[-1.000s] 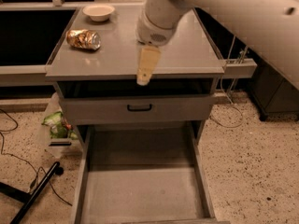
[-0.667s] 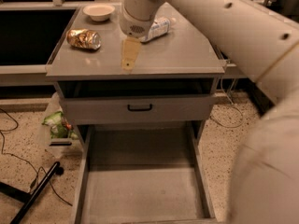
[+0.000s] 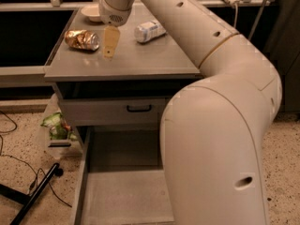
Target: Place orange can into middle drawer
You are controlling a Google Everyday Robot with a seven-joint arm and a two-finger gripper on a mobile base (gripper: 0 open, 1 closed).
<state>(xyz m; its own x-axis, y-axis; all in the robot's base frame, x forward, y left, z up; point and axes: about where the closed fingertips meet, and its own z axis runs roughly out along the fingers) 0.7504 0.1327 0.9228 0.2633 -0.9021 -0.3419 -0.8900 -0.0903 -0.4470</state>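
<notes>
The orange can (image 3: 82, 39) lies on its side on the left part of the grey cabinet top (image 3: 140, 60). My gripper (image 3: 109, 45) hangs above the top, a short way to the right of the can and apart from it. It holds nothing that I can see. The middle drawer (image 3: 117, 191) is pulled out low in the view, its flat floor bare. My big white arm (image 3: 220, 125) hides the drawer's right side.
A clear plastic bottle (image 3: 150, 31) lies on the top right of the gripper. A white bowl (image 3: 90, 12) sits at the back. A shut drawer front with a black handle (image 3: 139, 108) is above the open drawer. A green bag (image 3: 56, 125) and a black pole (image 3: 35, 196) are on the floor at left.
My gripper has moved left and farther back, from the cabinet's front edge to beside the can. The arm now fills the right of the view.
</notes>
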